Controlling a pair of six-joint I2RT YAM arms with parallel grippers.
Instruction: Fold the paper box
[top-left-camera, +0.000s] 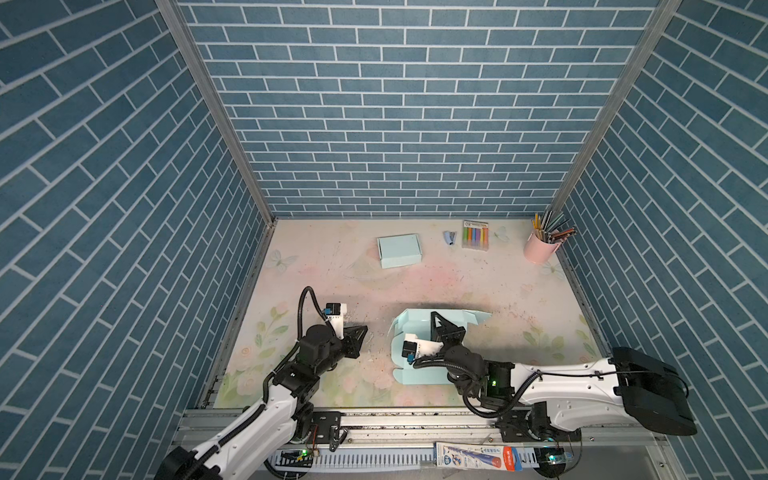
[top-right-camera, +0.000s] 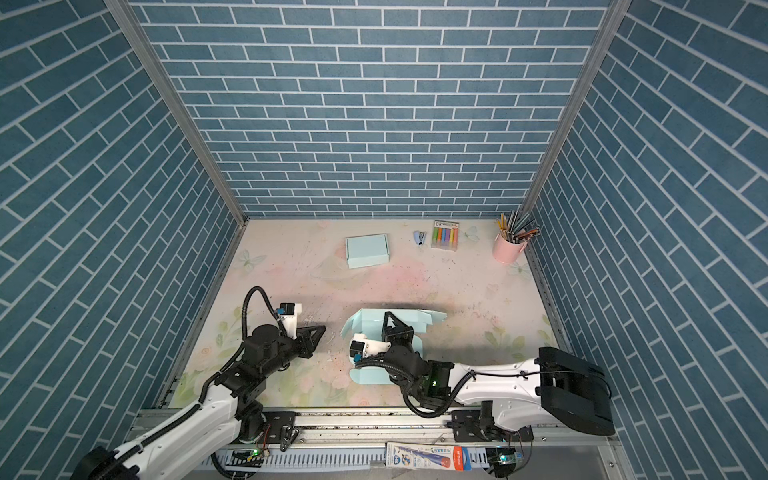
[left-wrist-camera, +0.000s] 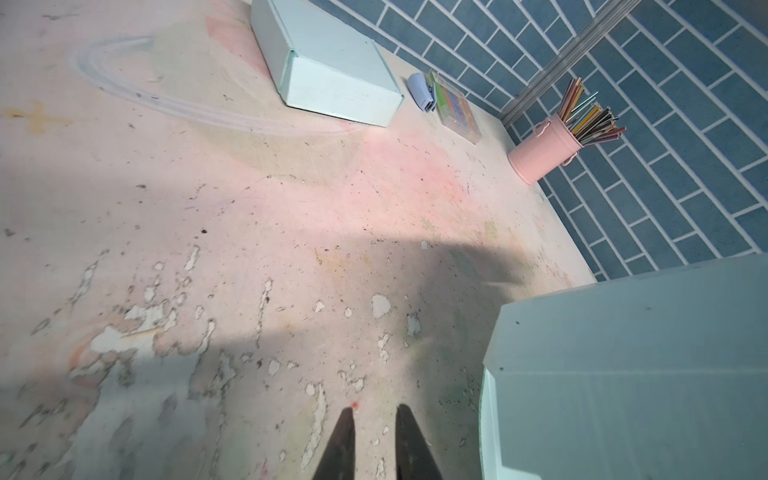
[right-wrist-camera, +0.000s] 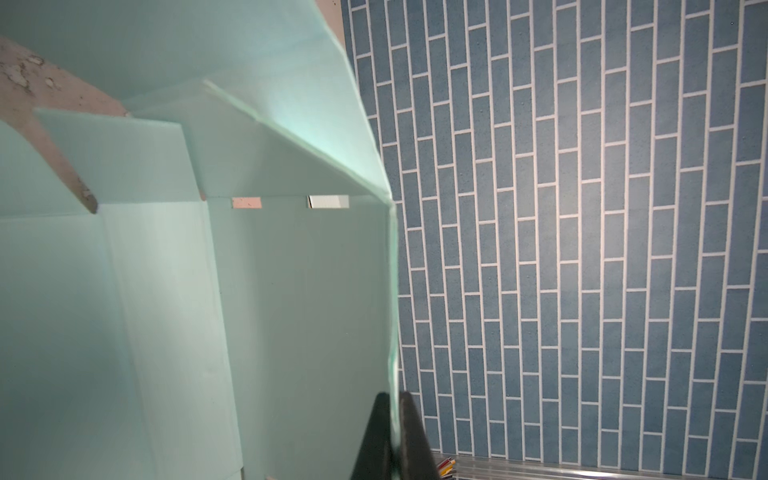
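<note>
**Brick-walled cell, worn table: fold incomplete**

1 paper box (top-left-camera: 415, 376) lies part-folded on the table (top-left-camera: 498, 291), front centre-right, with 1 wall raised. Right hand (right-wrist-camera: 392, 399) is clamped on that wall's edge. Left hand (left-wrist-camera: 372, 411) is near the box's left side, fingers slightly apart, holding nothing. 1 finished box (top-left-camera: 398, 250) sits at the back.

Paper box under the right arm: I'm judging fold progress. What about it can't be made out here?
- Both top views: the middle of the box is hidden under the right arm.
- Right wrist view: the right gripper covers the wall edge it pinches; frame edges cut off the rest.
- Left wrist view: only one corner shows; the frame edge cuts off the rest.
</note>
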